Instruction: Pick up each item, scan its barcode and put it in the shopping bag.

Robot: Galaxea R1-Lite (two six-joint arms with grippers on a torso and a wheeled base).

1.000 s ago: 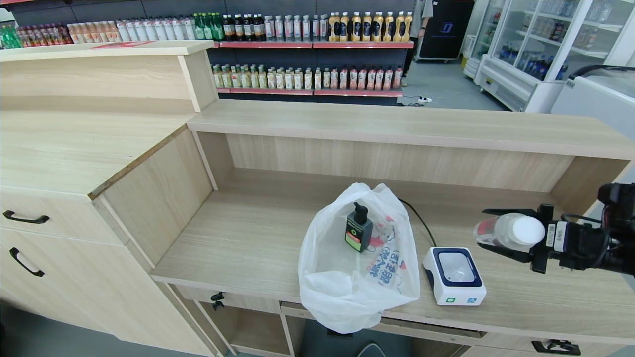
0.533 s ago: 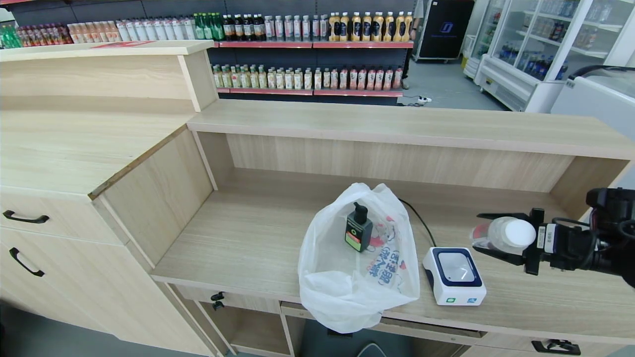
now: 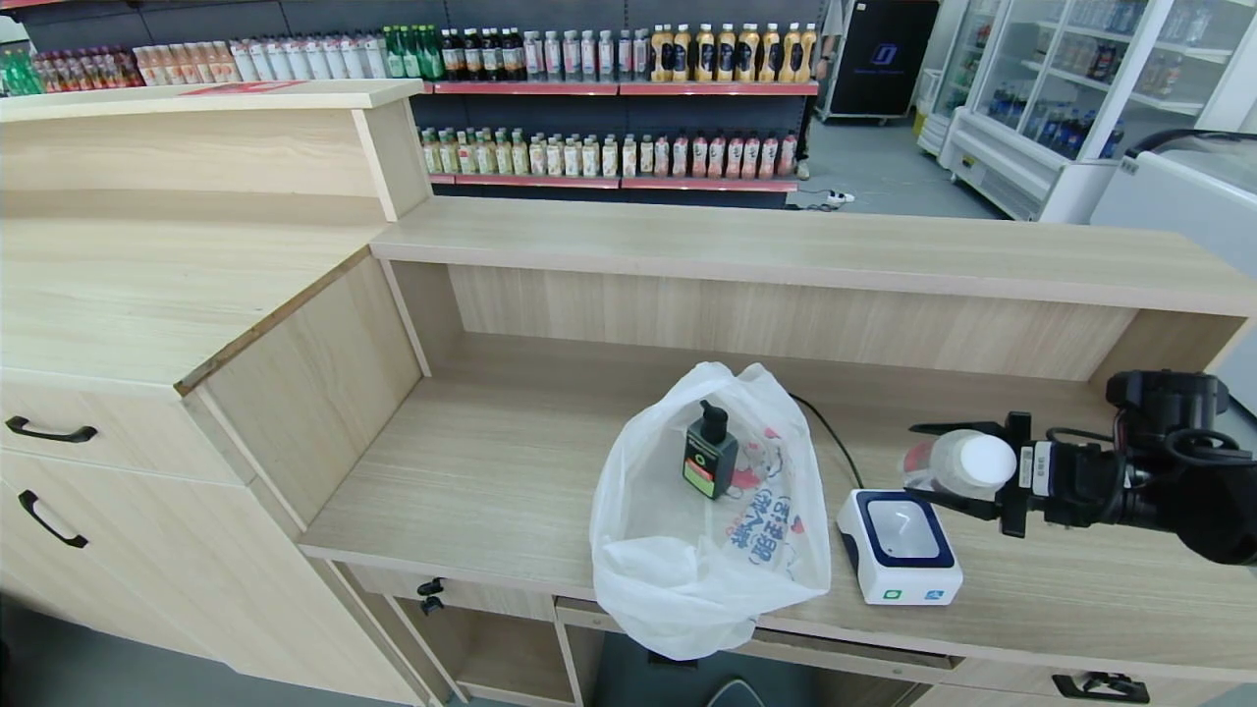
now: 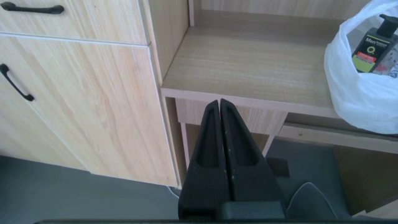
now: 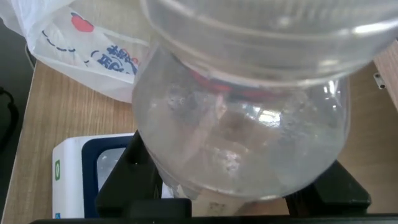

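Holding a clear white-capped bottle sideways between the black fingers of the right gripper, cap toward the wrist, above the counter at about 1 o'clock of the barcode scanner, not yet over its window. Leaving the left gripper out of it: low off the counter's 6 o'clock edge, fingers pressed together on nothing, well apart from the work. Waiting at 9 o'clock of the scanner: a white shopping bag, mouth open, with a dark pump bottle upright inside toward 12 o'clock.

Likely to miss the scan if passed over with the label turned upward or hidden behind a finger. Cannot tell the barcode's place from here. Could slip or roll in the pinch, being smooth round plastic held only along two narrow fingers. Might knock or shove the scanner if lowered too far, or snag its cable running off toward 12 o'clock. Risks catching the bag's limp rim on the way across to 9 o'clock, folding the mouth shut or dragging the bag toward the 6 o'clock edge, already overhung in part. Could topple the pump bottle if dropped onto it from height.
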